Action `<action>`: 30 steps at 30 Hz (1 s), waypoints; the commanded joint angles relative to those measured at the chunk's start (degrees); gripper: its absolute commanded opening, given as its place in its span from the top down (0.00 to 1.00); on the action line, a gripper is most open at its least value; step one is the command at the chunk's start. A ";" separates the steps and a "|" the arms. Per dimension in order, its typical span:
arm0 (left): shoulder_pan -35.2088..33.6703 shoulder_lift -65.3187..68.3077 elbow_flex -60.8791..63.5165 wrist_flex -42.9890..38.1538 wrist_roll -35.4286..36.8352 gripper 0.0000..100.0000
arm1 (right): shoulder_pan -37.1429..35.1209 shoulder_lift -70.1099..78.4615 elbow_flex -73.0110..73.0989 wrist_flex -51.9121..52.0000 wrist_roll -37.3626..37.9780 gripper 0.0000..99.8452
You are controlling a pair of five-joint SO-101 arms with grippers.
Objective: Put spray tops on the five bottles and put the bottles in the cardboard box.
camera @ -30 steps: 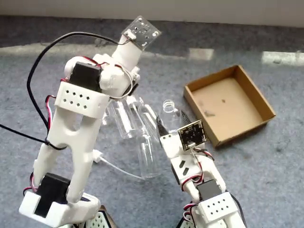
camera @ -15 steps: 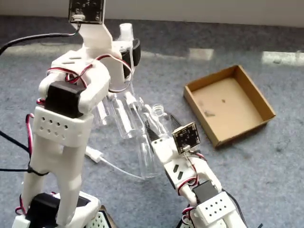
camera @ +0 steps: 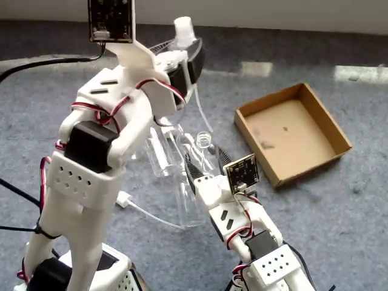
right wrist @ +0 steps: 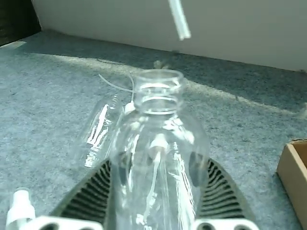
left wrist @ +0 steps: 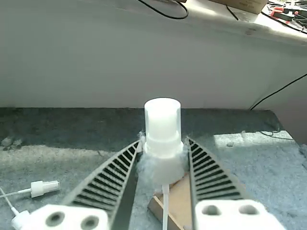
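While I watch from the high view, my left arm stands tall with its elbow bent and its wrist high over the far side of the table (camera: 339,230). The left gripper (camera: 185,43) (left wrist: 163,143) is clenched on a white spray top (camera: 183,27) (left wrist: 162,129), cap upward, with the thin dip tube (camera: 200,109) (right wrist: 180,19) hanging below the fingers. My right arm is folded low near the front. The right gripper (camera: 203,163) (right wrist: 156,172) grasps a clear bottle (camera: 204,150) (right wrist: 156,134) by its body, open neck up. The tube's end hangs above that neck, apart from it. More bottles (camera: 159,151) lie just beside the held one. The cardboard box (camera: 291,133) sits open to the right.
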 commanded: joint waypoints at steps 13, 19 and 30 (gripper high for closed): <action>2.42 -13.49 18.07 -12.84 -7.38 0.97 | -0.48 -0.84 5.49 -1.27 -0.62 0.91; 2.07 -16.75 24.13 -22.24 -7.38 0.97 | -0.40 -0.84 5.49 -1.27 -0.62 0.91; 2.33 -17.80 24.31 -19.43 -7.38 0.97 | -0.40 -0.84 5.49 -1.19 -0.62 0.91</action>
